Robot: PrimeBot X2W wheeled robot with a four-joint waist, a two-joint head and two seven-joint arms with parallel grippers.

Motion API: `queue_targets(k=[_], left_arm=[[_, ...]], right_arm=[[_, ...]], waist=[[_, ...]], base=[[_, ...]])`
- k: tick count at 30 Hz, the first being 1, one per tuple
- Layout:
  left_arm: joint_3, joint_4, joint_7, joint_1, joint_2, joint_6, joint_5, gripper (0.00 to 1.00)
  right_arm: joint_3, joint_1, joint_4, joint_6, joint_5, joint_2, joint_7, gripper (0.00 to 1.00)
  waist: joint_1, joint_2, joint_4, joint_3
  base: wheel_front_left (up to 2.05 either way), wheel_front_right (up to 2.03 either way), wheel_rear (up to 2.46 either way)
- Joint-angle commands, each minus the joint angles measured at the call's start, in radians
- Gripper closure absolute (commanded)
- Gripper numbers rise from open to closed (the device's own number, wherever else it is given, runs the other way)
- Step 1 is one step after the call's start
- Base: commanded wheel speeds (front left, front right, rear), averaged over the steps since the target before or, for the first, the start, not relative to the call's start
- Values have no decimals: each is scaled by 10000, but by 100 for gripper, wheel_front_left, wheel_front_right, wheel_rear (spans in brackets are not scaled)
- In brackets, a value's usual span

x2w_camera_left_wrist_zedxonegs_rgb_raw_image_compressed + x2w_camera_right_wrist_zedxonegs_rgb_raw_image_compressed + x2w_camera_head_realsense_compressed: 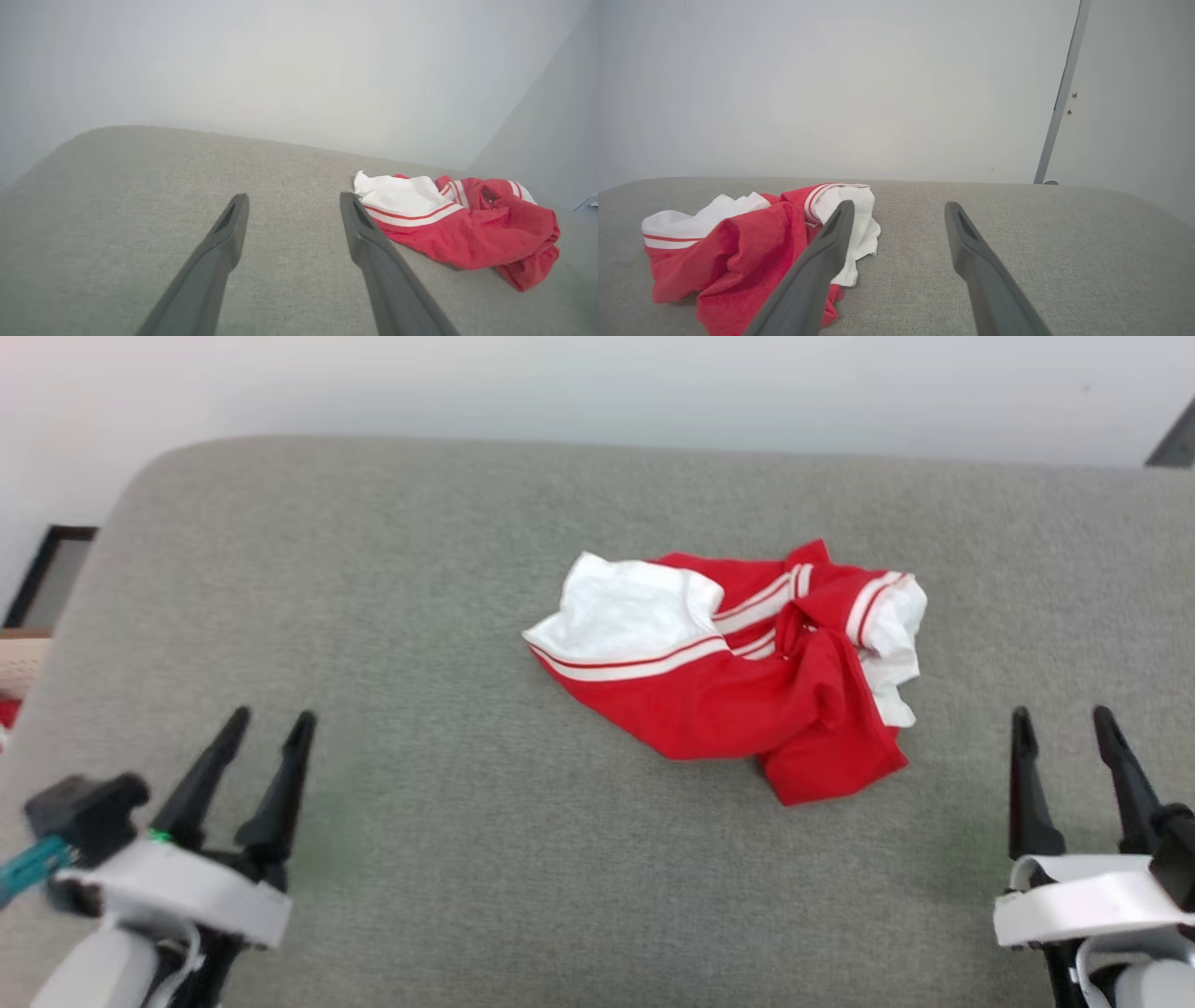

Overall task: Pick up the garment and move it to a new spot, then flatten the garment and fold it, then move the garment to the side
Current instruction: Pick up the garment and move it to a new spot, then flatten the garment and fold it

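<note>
Here the garment (738, 681) lies crumpled (white sleeve up) on the worktop (420, 859); left claw (273, 715) and right claw (1062, 710), both spread wide and empty, flank it.

1. L gripper (293, 198): both dark fingers (224, 238) rise from bottom edge, spread wide, grey cloth showing btwn them
2. Garment (467, 233): crumpled heap at R of frame on grey upholstered surface (117, 210)
3. White sleeve (402, 196) w/ red-white stripe trim faces gripper, red body bunched behind
4. One fingertip sits next to sleeve edge in frame; contact can't be told
5. Plain pale wall (280, 70) behind surface, corner at far R
</note>
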Motion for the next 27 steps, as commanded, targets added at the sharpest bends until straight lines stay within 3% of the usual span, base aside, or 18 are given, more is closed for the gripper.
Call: queue_targets(k=[1,8,13,20,27], left_arm=[[427,-163,2,345,-43,21,562,0],[2320,-911,2,1798,-650,21,2392,0],[3202,-1207,1,2550,-1153,21,3125,0],[3652,-1406,1,2935,-1674,19,3606,0],[3454,-1436,1,2976,-1720,19,3357,0]], right_arm=[[-111,185,-93,-12,-30,-4,39,0],[-298,588,-374,-12,152,-6,111,0],[-352,736,-472,-12,272,0,69,0],[-218,929,-380,-12,508,-4,-7,0],[-112,766,-245,-12,591,-4,-64,0]], waist=[[0,0,260,-319],[0,0,32,-507],[0,0,-168,-646],[0,0,-289,-832],[0,0,-310,-875]], base=[[0,0,0],[0,0,0],[0,0,0],[0,0,0],[0,0,0]])
